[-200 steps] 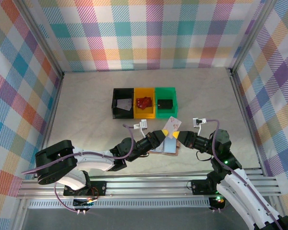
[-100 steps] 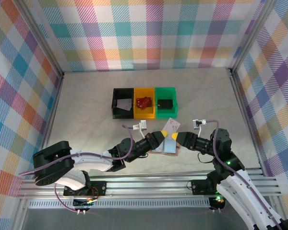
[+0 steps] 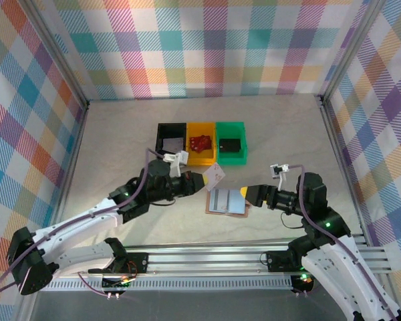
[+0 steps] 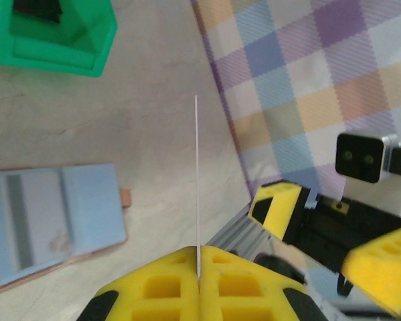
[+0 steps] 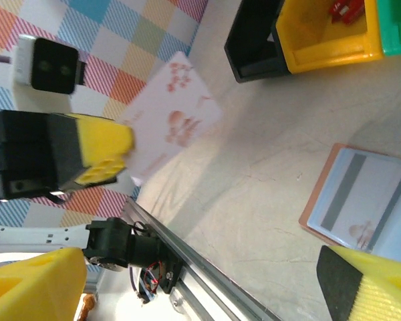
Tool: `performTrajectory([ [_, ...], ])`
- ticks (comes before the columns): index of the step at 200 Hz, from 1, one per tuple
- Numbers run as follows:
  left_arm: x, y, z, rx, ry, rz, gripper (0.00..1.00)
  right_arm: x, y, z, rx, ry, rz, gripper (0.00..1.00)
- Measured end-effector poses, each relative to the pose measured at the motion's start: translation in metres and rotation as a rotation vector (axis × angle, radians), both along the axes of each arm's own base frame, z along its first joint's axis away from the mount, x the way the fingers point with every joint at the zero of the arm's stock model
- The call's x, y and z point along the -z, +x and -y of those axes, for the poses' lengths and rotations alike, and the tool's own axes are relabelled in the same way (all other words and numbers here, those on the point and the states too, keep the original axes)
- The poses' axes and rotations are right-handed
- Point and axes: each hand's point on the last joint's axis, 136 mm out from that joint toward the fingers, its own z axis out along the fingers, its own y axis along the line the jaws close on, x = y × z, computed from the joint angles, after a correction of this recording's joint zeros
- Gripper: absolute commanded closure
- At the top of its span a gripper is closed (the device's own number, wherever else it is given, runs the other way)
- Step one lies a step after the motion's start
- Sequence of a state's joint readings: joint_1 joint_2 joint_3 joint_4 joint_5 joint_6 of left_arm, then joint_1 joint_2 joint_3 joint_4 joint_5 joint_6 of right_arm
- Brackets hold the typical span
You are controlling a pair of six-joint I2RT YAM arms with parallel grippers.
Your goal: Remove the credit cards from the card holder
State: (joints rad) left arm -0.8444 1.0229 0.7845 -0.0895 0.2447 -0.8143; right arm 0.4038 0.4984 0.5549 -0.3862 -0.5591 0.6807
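Observation:
The tan card holder (image 3: 236, 211) lies spread open on the table, pale blue panels up. One credit card (image 3: 220, 199) with a dark stripe sits in its left panel (image 5: 351, 194). My left gripper (image 3: 202, 181) is shut on another credit card (image 3: 215, 176), pale with reddish marks, lifted left of and above the holder. In the left wrist view this card (image 4: 196, 174) shows edge-on as a thin white line rising from the closed jaws of my left gripper (image 4: 199, 257). My right gripper (image 3: 249, 194) stands open at the holder's right edge, nothing between its fingers (image 5: 371, 287).
Black bin (image 3: 172, 144), yellow bin (image 3: 202, 143) with a red thing inside, and green bin (image 3: 231, 143) stand in a row behind the holder. Checkered walls enclose the table; a metal rail (image 5: 207, 267) runs along the near edge.
My right gripper has opened and drawn back a little to the right. The left arm has swung back to the left, carrying the card away from the holder, which now lies flat.

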Motion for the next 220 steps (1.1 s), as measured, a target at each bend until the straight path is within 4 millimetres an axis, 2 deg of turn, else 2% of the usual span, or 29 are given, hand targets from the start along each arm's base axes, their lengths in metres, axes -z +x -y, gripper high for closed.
performTrajectory([
  [27, 0.015, -0.020, -0.008, 0.136, 0.103, -0.046, 1.00, 0.000, -0.002, -0.005, -0.040, 0.017, -0.001, 0.19],
  [48, 0.028, -0.043, -0.006, 0.275, 0.142, -0.096, 1.00, -0.006, -0.007, -0.013, -0.108, 0.065, 0.035, 0.20],
  [72, 0.033, -0.062, -0.004, 0.389, 0.142, -0.121, 1.00, -0.006, -0.015, -0.021, -0.183, 0.114, 0.048, 0.24],
  [112, 0.013, -0.077, 0.002, 0.503, 0.085, -0.085, 1.00, 0.005, -0.014, -0.030, -0.248, 0.139, -0.007, 0.36],
  [136, 0.003, -0.081, 0.006, 0.542, 0.043, -0.068, 1.00, 0.007, -0.014, -0.034, -0.272, 0.151, -0.021, 0.37],
  [182, -0.009, -0.085, 0.011, 0.584, -0.009, -0.039, 1.00, 0.005, -0.033, -0.045, -0.364, 0.171, 0.005, 0.39],
  [220, -0.012, -0.087, 0.012, 0.600, -0.025, -0.035, 1.00, -0.001, -0.045, -0.051, -0.423, 0.183, 0.030, 0.46],
])
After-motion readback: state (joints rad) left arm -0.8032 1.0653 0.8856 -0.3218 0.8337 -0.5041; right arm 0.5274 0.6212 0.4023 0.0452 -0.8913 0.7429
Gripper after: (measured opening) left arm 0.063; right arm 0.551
